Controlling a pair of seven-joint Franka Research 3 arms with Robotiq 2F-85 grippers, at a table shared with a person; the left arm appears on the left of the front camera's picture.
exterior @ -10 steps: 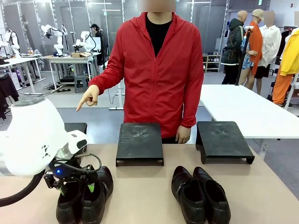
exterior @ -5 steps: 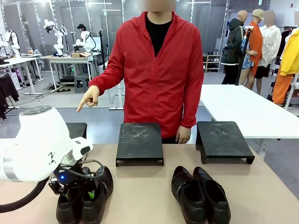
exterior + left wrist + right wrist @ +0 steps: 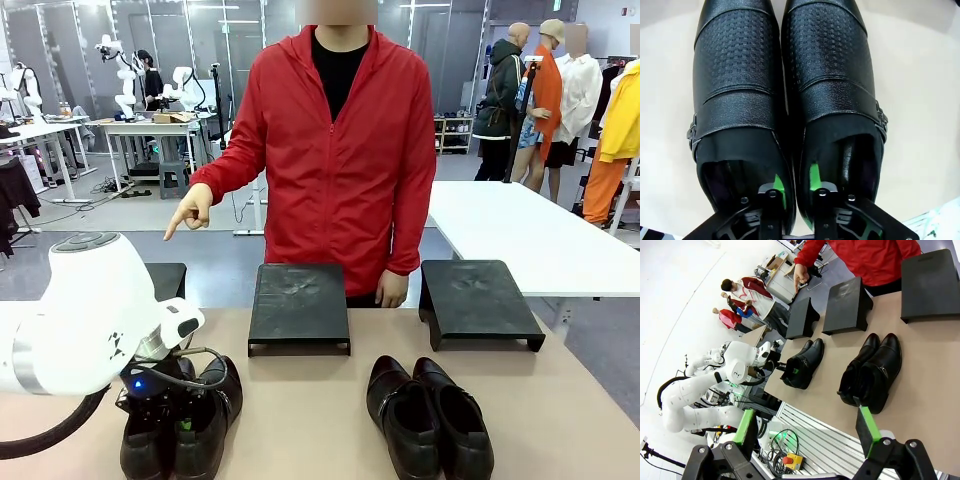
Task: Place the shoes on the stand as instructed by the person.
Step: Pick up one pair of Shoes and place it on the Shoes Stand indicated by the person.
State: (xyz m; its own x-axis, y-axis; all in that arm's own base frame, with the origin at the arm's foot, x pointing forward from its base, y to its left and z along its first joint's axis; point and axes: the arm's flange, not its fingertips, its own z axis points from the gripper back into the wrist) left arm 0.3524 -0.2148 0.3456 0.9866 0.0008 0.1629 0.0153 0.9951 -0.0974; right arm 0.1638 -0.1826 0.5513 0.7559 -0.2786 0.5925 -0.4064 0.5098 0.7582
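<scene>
Front view: left end effector (image 3: pixel 166 421) lower

Left shoe pair (image 3: pixel 205 445) and right pair (image 3: pixel 428 418) before apparently three stands (image 3: pixel 298 305)

Nothing legible for me to call out right now: no word, number, brand or label that I can read on anything in view. There's a small dark mark (image 3: pixel 118 345) on the white shell of my left arm (image 3: pixel 70 315), but it's too small to make out.
</scene>
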